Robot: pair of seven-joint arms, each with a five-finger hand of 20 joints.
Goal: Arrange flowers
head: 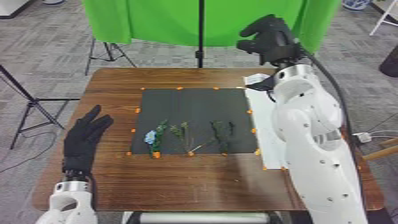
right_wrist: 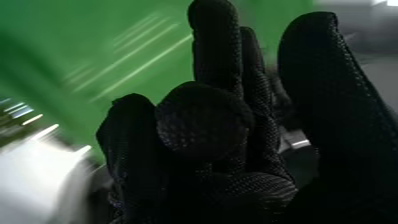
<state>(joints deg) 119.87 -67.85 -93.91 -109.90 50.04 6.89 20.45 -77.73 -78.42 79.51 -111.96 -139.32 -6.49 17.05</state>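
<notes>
We have the flowers (head: 151, 138) spaced along the mat's (head: 182, 107) near side, likely so each lifts singly. Our right hand (head: 277, 44), far right, is loosely half-open, apparently empty; our left hand (head: 82, 142) lies open and empty, clear of them.

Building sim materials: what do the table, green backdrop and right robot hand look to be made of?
Table: wood or woodgrain laminate, satin-looking; brown with darker grain streaks.
Green backdrop: probably cloth, fairly matte; hangs in folds.
Right robot hand: black fabric glove, matte; textured weave shows.
</notes>
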